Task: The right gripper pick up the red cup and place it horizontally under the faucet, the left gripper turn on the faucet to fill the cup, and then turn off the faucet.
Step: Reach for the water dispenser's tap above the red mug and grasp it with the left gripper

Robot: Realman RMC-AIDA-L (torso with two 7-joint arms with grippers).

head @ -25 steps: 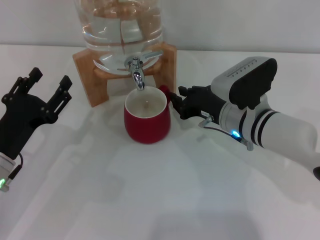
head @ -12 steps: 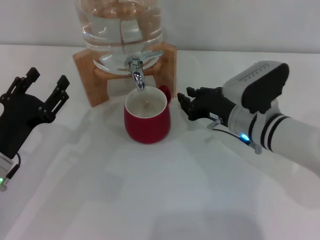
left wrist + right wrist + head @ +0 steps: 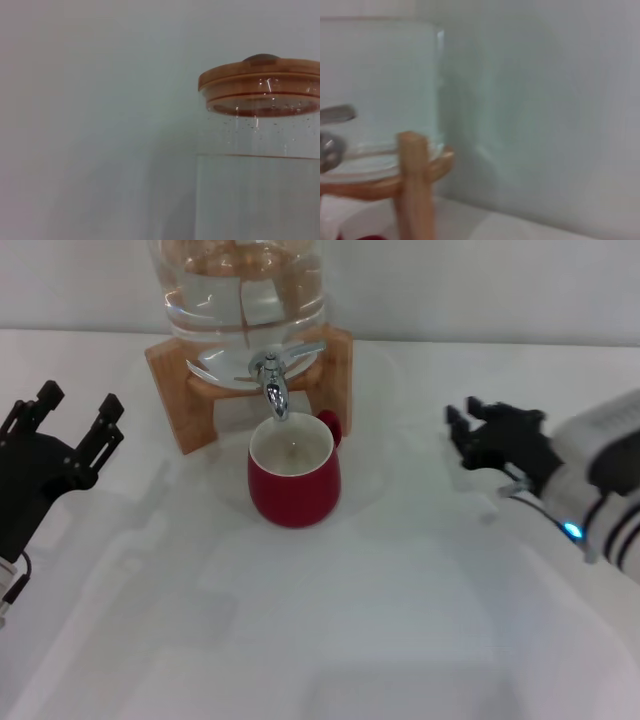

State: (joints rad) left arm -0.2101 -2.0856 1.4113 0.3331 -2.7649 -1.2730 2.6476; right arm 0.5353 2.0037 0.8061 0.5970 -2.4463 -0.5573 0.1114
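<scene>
The red cup (image 3: pixel 293 482) stands upright on the white table with its mouth right below the spout of the chrome faucet (image 3: pixel 273 386). Its handle (image 3: pixel 330 424) points to the back right. My right gripper (image 3: pixel 478 426) is mostly closed and empty, well to the right of the cup and apart from it. My left gripper (image 3: pixel 74 406) is open and empty at the left, apart from the faucet. The faucet's lever (image 3: pixel 334 115) shows at the edge of the right wrist view.
The glass water jar (image 3: pixel 243 300) sits on a wooden stand (image 3: pixel 178 390) at the back. The left wrist view shows the jar's wooden lid (image 3: pixel 260 89). The right wrist view shows the jar's wall (image 3: pixel 385 85) and a stand leg (image 3: pixel 413 190). A wall is behind.
My right gripper has drawn back to the right, away from the cup's handle. The cup has stayed under the faucet. My left gripper has drifted slightly left.
</scene>
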